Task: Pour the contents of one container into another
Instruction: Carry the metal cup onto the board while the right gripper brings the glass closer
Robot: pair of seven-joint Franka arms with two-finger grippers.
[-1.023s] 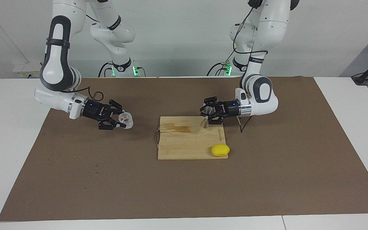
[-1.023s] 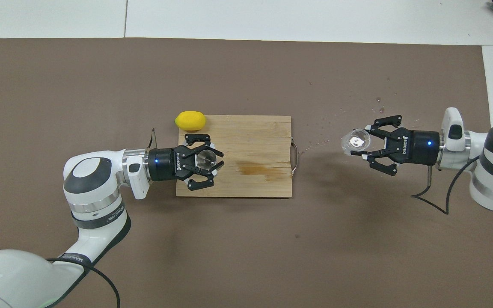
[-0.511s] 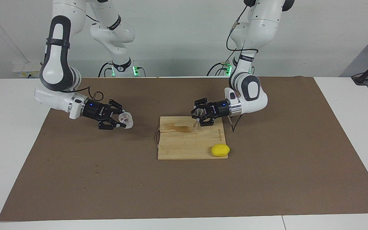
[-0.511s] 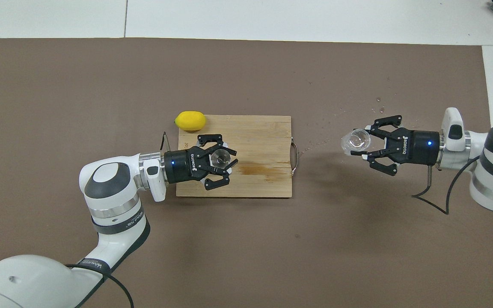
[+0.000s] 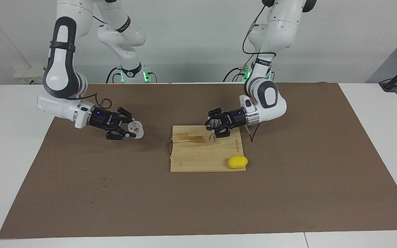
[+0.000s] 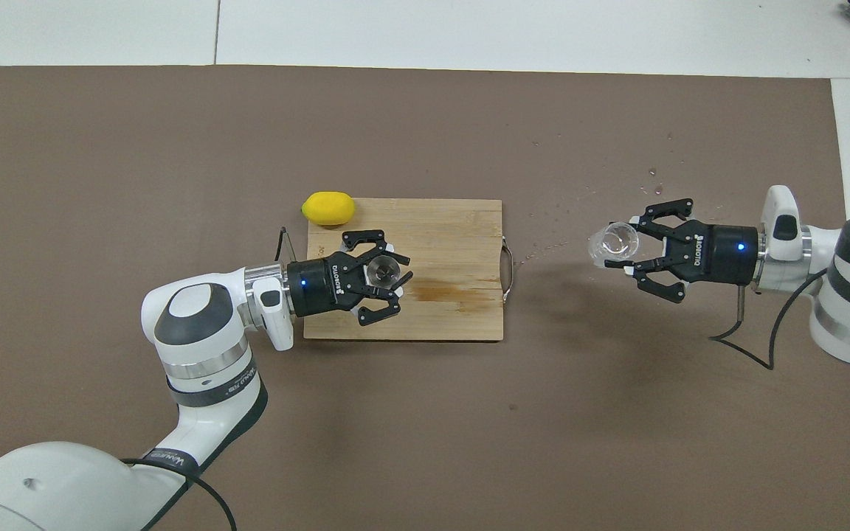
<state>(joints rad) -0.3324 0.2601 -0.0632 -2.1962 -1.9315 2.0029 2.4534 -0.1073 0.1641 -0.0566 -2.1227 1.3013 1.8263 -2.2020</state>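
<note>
Left claw (image 5: 215, 128), clamped on the jigger (image 5: 213, 132), has carried it over the board (image 5: 198, 158) toward the right claw (image 5: 131, 130), which holds the glass cup (image 5: 137, 129) above the mat; pouring looks close.

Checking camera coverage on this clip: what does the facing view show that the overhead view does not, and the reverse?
Only the facing view shows both arm bases, the wall, and the metal jigger from the side: hourglass-shaped, upright, over the cutting board.

Only the overhead view looks into the jigger's open mouth; both show scattered droplets on the brown mat, the overhead view more clearly.

Both show the left gripper shut on the jigger over the board, the right gripper shut on the glass cup over the mat toward the right arm's end, and the lemon at the board's corner.
</note>
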